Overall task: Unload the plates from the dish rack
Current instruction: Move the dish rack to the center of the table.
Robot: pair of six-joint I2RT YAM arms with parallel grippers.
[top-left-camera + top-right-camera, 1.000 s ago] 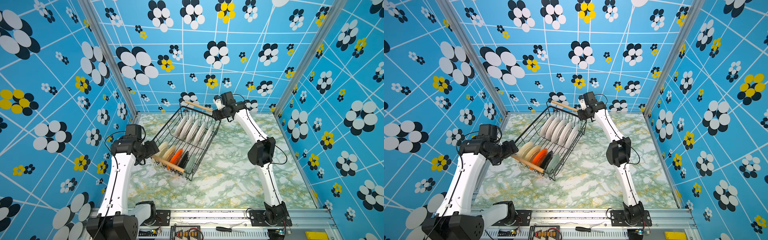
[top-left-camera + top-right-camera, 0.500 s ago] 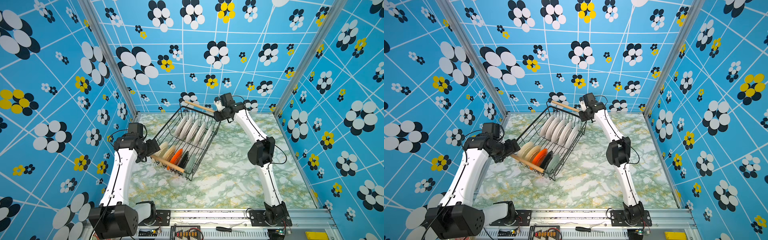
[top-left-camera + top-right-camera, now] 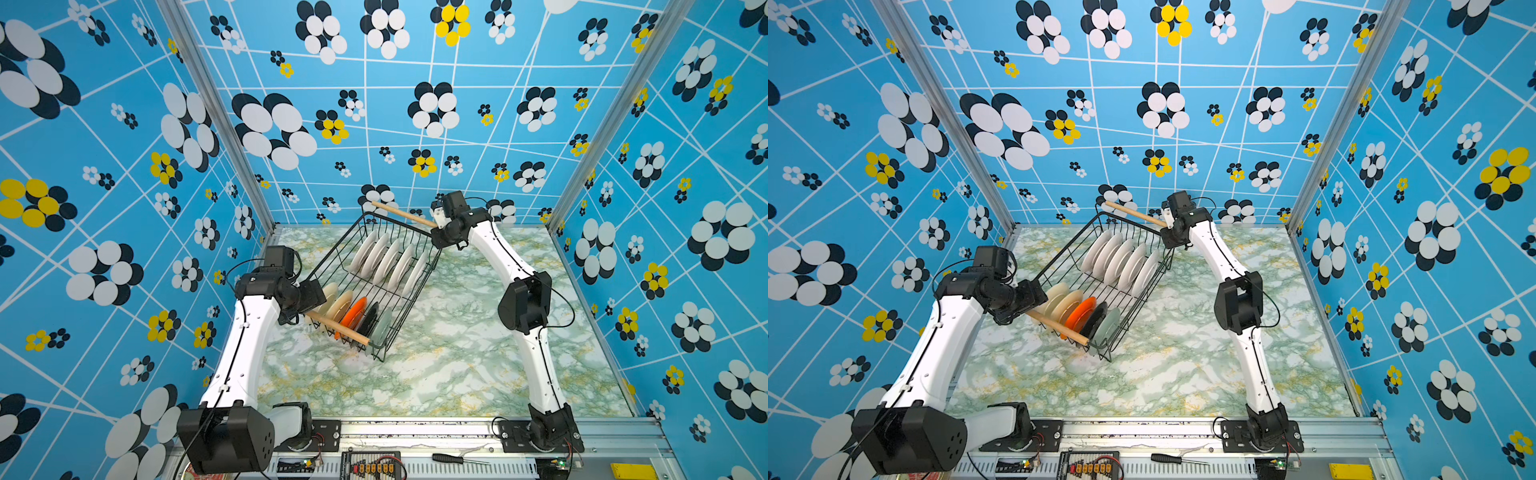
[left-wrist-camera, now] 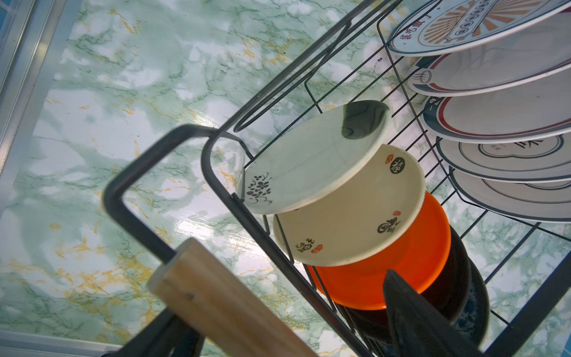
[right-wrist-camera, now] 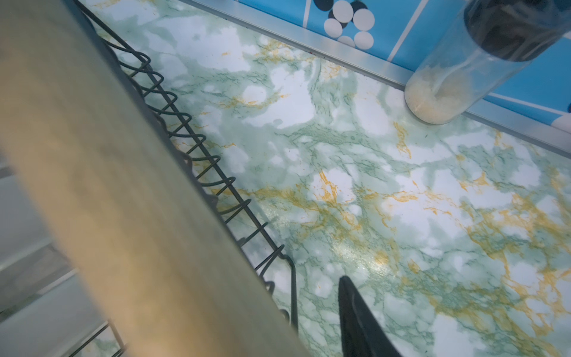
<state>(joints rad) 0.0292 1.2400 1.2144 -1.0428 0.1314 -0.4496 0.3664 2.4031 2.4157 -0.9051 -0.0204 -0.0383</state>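
Observation:
The black wire dish rack (image 3: 412, 286) (image 3: 1144, 297) lies diagonally on the marble table. Large white plates (image 3: 386, 262) (image 4: 506, 117) stand in its far half. Smaller ones stand in the near half: pale green (image 4: 312, 167), cream (image 4: 349, 216), orange (image 3: 353, 313) (image 4: 401, 269) and black. My left gripper (image 3: 313, 305) (image 4: 278, 312) is open around the near wooden handle (image 3: 338, 328) (image 4: 222, 309), with a gap on one side. My right gripper (image 3: 436, 226) (image 5: 234, 296) straddles the far handle (image 3: 401, 214) (image 5: 123, 185). One of its fingers (image 5: 358, 318) stands clear of the wood and the other is hidden.
A glass jar (image 5: 448, 83) holding pale grains stands against the back wall rail near the right gripper. Blue patterned walls close in three sides. A screwdriver (image 3: 453, 458) and a yellow block (image 3: 631, 471) lie on the front rail.
My left gripper has hardly moved and is still at the near handle. The right gripper stays at the far handle and the rack has not moved.

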